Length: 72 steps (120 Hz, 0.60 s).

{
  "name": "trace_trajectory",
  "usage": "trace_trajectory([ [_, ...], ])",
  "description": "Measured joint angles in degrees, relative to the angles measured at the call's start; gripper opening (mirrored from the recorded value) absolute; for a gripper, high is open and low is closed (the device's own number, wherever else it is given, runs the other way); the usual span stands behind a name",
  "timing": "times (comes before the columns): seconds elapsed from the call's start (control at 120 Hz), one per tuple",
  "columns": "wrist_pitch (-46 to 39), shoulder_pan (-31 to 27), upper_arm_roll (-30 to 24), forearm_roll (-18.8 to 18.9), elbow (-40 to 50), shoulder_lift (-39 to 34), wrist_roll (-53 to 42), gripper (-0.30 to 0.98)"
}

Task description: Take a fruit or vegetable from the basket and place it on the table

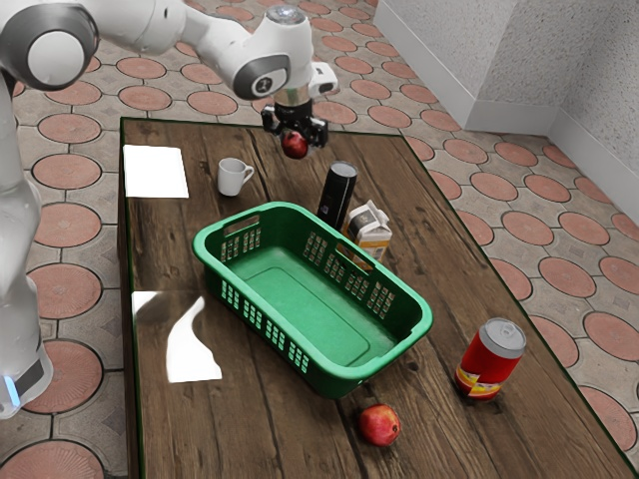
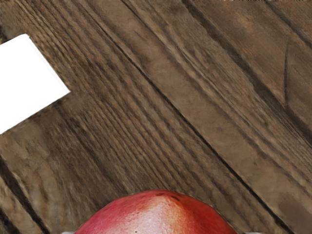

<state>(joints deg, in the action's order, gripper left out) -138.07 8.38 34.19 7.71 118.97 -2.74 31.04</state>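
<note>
While the black two-finger claw (image 1: 296, 140) pinched a round red fruit (image 1: 295, 148) between parted fingers, a high drop risked it rolling off the brown wooden table (image 1: 439, 261) below!

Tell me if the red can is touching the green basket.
Apart: the exterior view shows bare tabletop between the red can and the green basket.

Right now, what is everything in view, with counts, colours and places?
Basket: 1, green, on the table
Held fruit: 1, red, in the pincer, above the table
Loose fruit: 1, red, beside the basket
Mug: 1, white, on the table
Cylinder: 1, black, beside the carton
Carton: 1, white and orange, beside the basket
Can: 1, red, exterior view's right
White shapes: 2, tabletop, exterior view's left
Floor: 1, red and grey, below
Wall: grey, behind
Arm: 1, white
Pincer: 1, black, arm's end
</note>
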Motion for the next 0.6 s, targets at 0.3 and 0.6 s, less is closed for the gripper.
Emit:
trace_trajectory([
  [0.3, -1.9, -2.4, 1.4, -3.7, 0.3, 3.7, 0.1, 0.38],
  [0.6, 0.9, -0.5, 1.1, -5.4, -3.1, 2.7, -0.4, 0.60],
])
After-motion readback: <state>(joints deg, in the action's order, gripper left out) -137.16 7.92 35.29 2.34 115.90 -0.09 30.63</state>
